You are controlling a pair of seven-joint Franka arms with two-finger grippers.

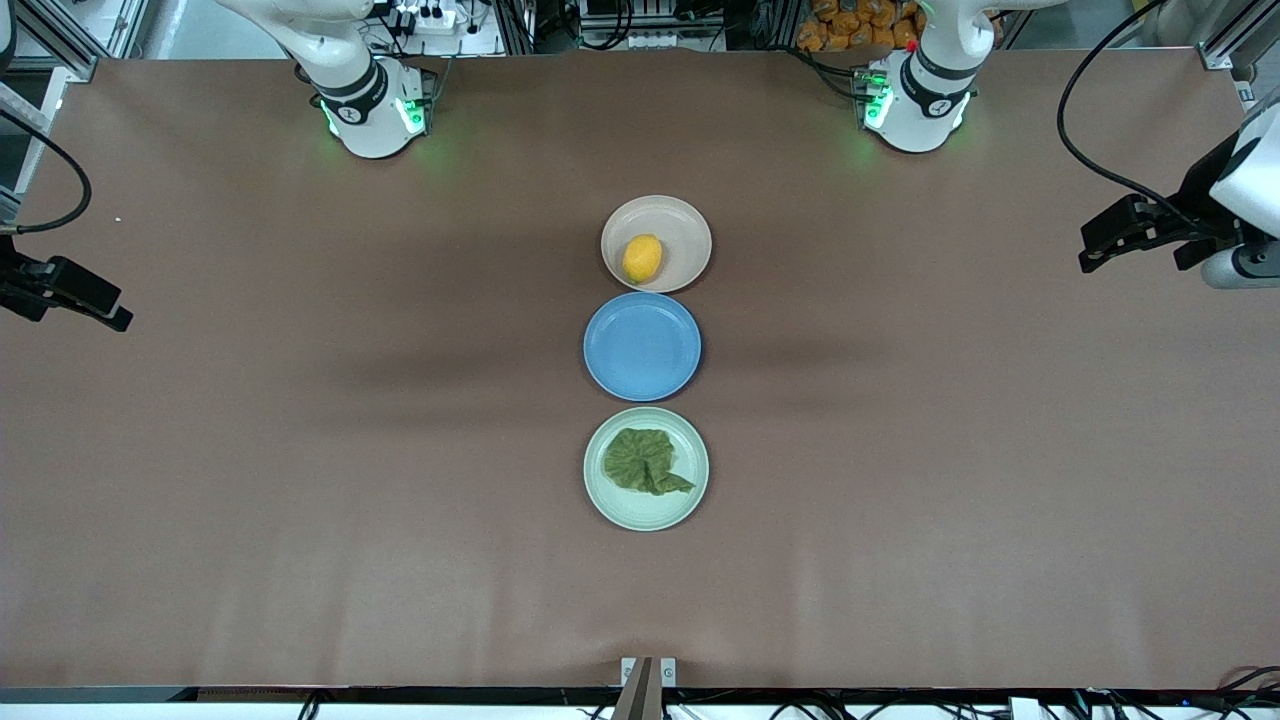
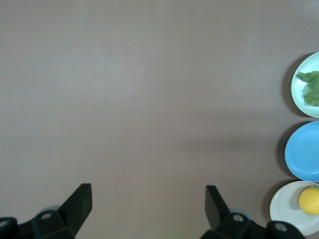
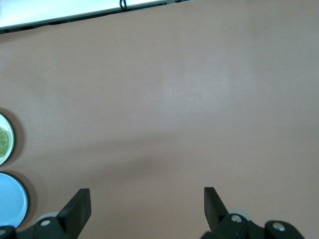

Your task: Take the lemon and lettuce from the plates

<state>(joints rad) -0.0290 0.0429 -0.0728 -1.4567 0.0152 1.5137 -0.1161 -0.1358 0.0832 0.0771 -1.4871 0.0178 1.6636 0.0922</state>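
Nothing is picked yet. The right gripper [image 1: 118, 318] waits with fingers spread over its end of the bench [image 1: 300, 500]. At mid-bench the lemon [image 1: 642, 258] lies on the beige plate [image 1: 690, 225], the lettuce [image 1: 645, 461] on the mint plate [image 1: 625, 510] nearer the camera. The left gripper [image 1: 1090, 258] hangs, fingers apart, over its end; each must next reach inward

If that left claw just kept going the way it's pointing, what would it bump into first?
Probably just the bare table. The left claw hangs open above the left arm's end of the table, pointing down at brown surface; the three plates sit off to one side of its line, though depth is hard to judge.
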